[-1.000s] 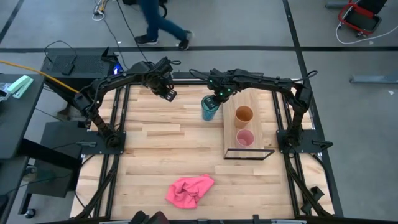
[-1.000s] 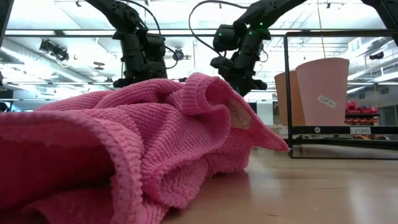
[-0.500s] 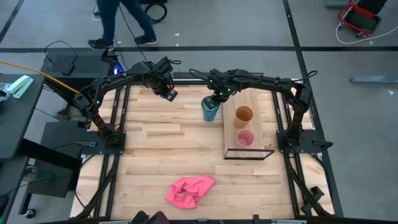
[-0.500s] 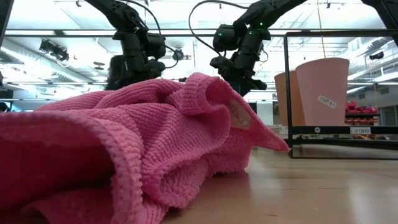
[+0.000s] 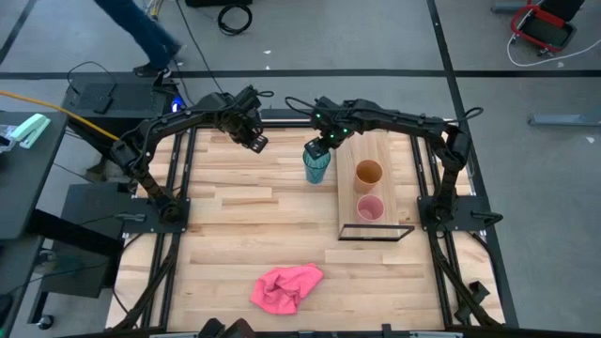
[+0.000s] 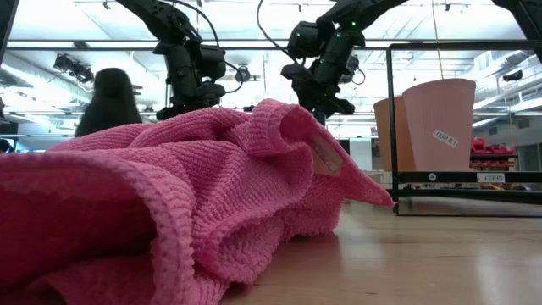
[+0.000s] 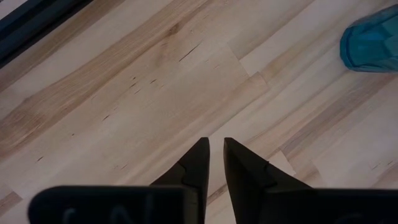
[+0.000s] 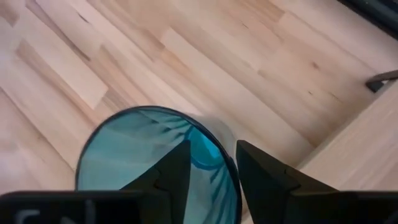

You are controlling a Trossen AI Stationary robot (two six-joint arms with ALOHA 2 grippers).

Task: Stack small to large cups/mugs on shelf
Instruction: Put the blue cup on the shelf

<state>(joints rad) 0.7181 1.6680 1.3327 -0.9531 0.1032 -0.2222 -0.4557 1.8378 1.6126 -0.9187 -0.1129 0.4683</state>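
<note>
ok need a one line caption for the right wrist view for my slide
Right gripper straddling the rim of the tall translucent teal plastic cup standing on the plank tabletop, one finger inside, one outside.

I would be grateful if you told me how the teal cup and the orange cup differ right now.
The teal cup stands on the tabletop beside the shelf; the orange cup stands on the shelf. The teal cup is translucent and taller, the orange cup opaque. The right gripper straddles the teal cup's rim; nothing touches the orange cup. Both stand upright, mouths up.
</note>
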